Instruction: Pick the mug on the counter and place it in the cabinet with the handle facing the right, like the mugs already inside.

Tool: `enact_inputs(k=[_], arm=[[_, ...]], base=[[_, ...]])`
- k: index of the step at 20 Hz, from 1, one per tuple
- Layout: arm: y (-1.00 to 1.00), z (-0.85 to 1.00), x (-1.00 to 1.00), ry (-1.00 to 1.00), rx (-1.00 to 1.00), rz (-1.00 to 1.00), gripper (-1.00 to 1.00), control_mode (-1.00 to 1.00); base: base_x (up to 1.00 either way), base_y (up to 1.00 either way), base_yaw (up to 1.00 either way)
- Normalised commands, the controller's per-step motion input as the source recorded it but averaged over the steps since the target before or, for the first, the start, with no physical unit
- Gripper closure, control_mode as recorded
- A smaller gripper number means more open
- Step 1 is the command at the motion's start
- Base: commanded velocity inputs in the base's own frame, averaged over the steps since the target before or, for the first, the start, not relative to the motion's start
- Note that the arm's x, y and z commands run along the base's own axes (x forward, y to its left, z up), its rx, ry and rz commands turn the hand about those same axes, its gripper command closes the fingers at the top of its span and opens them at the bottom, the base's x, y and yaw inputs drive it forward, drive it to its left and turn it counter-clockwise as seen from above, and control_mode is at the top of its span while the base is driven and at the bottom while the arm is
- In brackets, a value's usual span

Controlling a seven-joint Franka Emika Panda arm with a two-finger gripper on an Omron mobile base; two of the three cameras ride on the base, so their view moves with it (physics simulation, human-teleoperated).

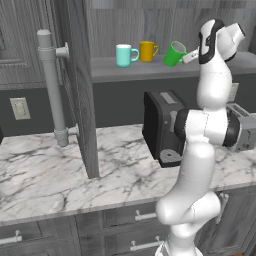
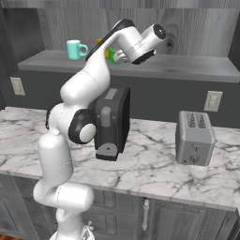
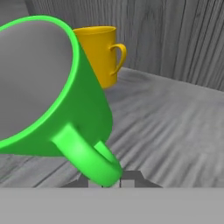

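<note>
mug point(image 1: 174, 54): bright green, glossy, pale grey inside, loop handle point(image 3: 87, 159) | pos: tilted over cabinet shelf point(image 1: 135, 70), just right of yellow mug point(image 1: 147, 51); teal mug point(image 1: 124, 55) further left | gripper point(image 3: 109, 183): fingers clamped on mug handle

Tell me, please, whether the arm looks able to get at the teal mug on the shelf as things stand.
Probably not: the fingers are shut on the glossy bright green mug's loop handle, held tilted over the grey shelf, and the yellow-orange mug stands between it and the teal mug.
</note>
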Motion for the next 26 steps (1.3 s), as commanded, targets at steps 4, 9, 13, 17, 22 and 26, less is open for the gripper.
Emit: enact_inputs(k=[4, 9, 13, 17, 22, 26], arm=[[-0.02, 0.00, 0.21, 0.00, 0.00, 0.07, -1.00, -1.00], [0.00, 0.00, 0.05, 0.00, 0.00, 0.06, -1.00, -1.00], [0.01, -0.05, 0.00, 0.00, 0.00, 0.05, -1.00, -1.00], [0.11, -0.10, -0.10, 0.00, 0.00, 0.06, -1.00, -1.00], [0.25, -0.18, -0.33, 0.00, -0.03, 0.07, -1.00, -1.00], [0.34, -0.23, -0.49, 0.00, -0.02, 0.08, -1.00, -1.00]], base=[[0.00, 0.00, 0.00], [0.00, 0.00, 0.00], [0.00, 0.00, 0.00], [0.00, 0.00, 0.00], [0.00, 0.00, 0.00], [0.00, 0.00, 0.00]])
